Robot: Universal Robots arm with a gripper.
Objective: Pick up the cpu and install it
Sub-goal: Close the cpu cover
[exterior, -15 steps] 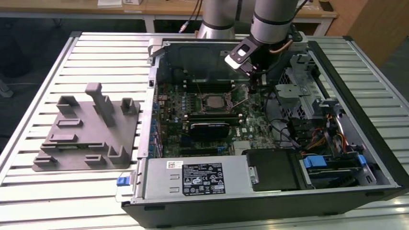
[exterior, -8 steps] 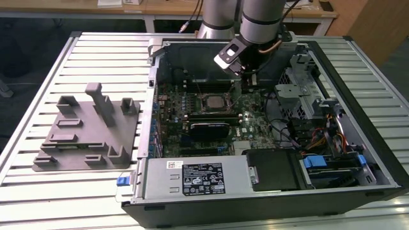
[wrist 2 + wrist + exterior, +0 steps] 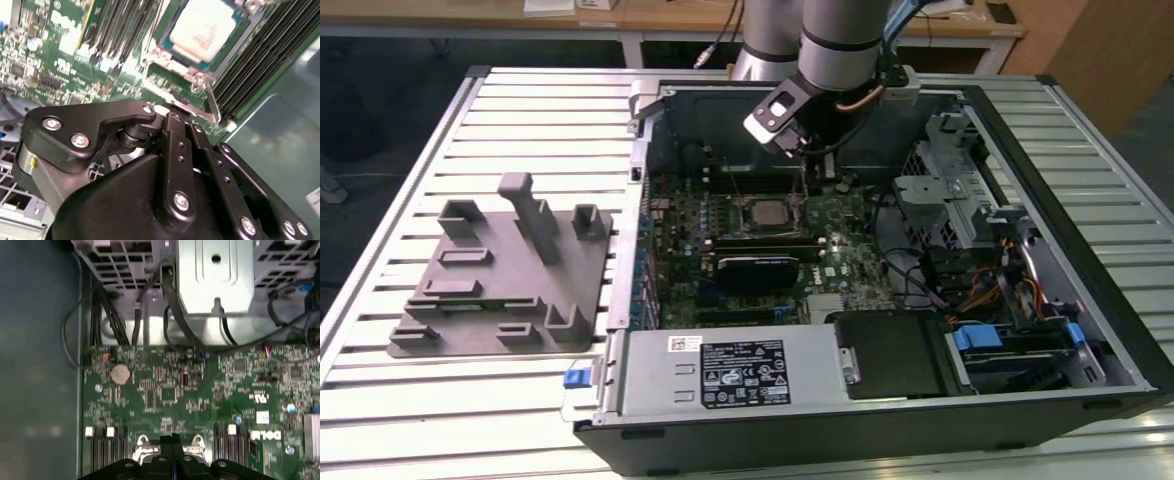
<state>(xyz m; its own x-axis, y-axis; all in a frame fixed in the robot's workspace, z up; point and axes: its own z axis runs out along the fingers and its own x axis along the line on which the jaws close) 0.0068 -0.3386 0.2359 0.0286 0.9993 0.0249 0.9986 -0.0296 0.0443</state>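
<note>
The cpu (image 3: 205,27), a flat silver square, lies inside the metal socket frame (image 3: 172,62) on the green motherboard (image 3: 60,55). In the exterior view the cpu (image 3: 766,212) sits mid-board in the open computer case. My gripper (image 3: 825,172) hangs over the board just behind the socket. Its black fingers (image 3: 175,122) are pressed together, shut, with nothing visible between them. The fingertips sit close to the frame's edge and the thin metal socket lever (image 3: 212,102). In the first wrist view the gripper (image 3: 172,440) covers part of the socket frame's edge.
A grey plastic fixture block (image 3: 500,275) lies on the slatted table at the exterior view's left. The case wall (image 3: 647,130), a drive cage (image 3: 961,195), loose cables (image 3: 921,270) and the power supply (image 3: 720,370) surround the board. Memory slots (image 3: 260,55) flank the socket.
</note>
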